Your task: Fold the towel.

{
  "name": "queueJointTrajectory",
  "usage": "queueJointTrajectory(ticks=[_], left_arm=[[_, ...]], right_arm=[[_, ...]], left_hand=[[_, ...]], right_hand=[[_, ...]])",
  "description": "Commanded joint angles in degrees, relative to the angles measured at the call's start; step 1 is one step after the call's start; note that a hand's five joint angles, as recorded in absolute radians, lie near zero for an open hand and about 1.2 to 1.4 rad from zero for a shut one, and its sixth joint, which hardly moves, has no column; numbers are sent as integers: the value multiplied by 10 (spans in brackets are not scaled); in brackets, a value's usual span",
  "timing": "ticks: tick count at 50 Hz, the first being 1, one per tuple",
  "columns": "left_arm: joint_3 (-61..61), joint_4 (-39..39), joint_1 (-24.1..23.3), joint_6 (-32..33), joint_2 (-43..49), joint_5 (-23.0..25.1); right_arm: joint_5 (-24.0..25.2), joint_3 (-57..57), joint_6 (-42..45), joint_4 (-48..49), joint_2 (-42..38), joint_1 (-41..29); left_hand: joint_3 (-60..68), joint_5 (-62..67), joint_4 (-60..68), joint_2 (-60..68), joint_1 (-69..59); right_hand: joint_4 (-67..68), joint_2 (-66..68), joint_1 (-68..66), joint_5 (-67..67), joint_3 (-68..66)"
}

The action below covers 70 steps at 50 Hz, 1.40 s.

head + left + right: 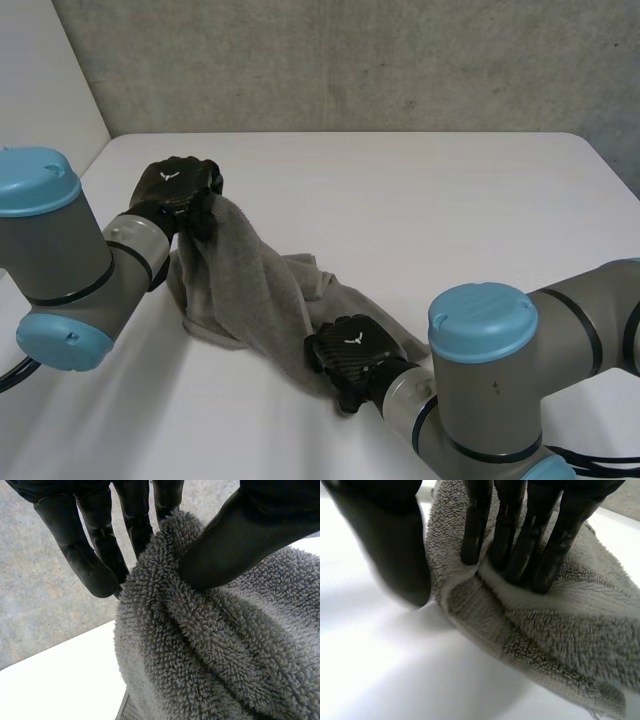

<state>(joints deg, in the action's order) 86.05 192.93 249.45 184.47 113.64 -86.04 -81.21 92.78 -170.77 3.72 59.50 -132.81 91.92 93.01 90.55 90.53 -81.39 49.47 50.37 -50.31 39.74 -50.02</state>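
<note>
While left hand (178, 190) pinches towel (250, 300) aloft, right hand (350, 362) is still partly open at its low edge

Towel (255, 300): grey terry cloth with a thick looped pile, matt and fuzzy. One edge carries a flat-woven band (485, 625), smoother, with a stitched hem.
Left hand (180, 190), right hand (350, 362): black, the backs showing a carbon-fibre-like weave with a faint sheen. The fingers (95, 555) look smooth and rubbery.
Table (420, 200): white, smooth, low sheen.
Wall (350, 60): grey, concrete-like, rough, mottled, matt.
Arm joints (60, 260): grey, matt.
Caps (482, 318): light blue, smooth, plastic-looking, slightly glossy.
</note>
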Motion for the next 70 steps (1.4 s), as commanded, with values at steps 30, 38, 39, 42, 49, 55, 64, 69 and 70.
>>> queueJointTrajectory(ticks=[30, 38, 39, 42, 49, 55, 64, 69, 70], left_arm=[[-4, -5, -23, -44, -109, 3], [-19, -6, -28, -44, -24, 0], [-34, -5, -29, -44, -7, -1], [-80, -4, -28, -43, 26, -1], [-187, 20, -26, -53, 44, 6], [-168, 234, -18, -79, -22, 49], [-93, 142, 15, -79, -41, 111], [-29, 90, 26, -47, -33, 113], [-7, 84, 27, -28, -30, 113]], right_arm=[[42, -166, 72, -98, 122, 113], [35, -204, 102, -98, 63, 115], [34, -218, 102, -97, 46, 116], [37, -258, 103, -94, 13, 121], [36, -313, 94, 45, -8, 115], [74, -217, 91, 271, 127, 118], [97, -283, 132, -46, 65, 136], [87, -235, 215, -74, 44, 148], [82, -223, 237, -77, 43, 150]], left_hand=[[-119, -230, -105, -105, 14], [-119, -230, -105, -105, 14], [-119, -230, -105, -105, 14], [-119, -230, -105, -105, 14], [-119, -230, -105, -105, 14], [-119, -230, -105, -105, 14], [-119, -230, -105, -105, 14], [-119, -230, -105, -105, 14], [-119, -230, -105, -105, 14]], right_hand=[[305, 296, -297, 303, -300], [305, 296, -297, 303, -300], [305, 296, -297, 303, -300], [305, 296, -297, 303, -300], [305, 296, -297, 303, -300], [305, 296, -297, 303, -300], [305, 296, -297, 303, -300], [305, 296, -297, 303, -300], [305, 296, -297, 303, -300]])
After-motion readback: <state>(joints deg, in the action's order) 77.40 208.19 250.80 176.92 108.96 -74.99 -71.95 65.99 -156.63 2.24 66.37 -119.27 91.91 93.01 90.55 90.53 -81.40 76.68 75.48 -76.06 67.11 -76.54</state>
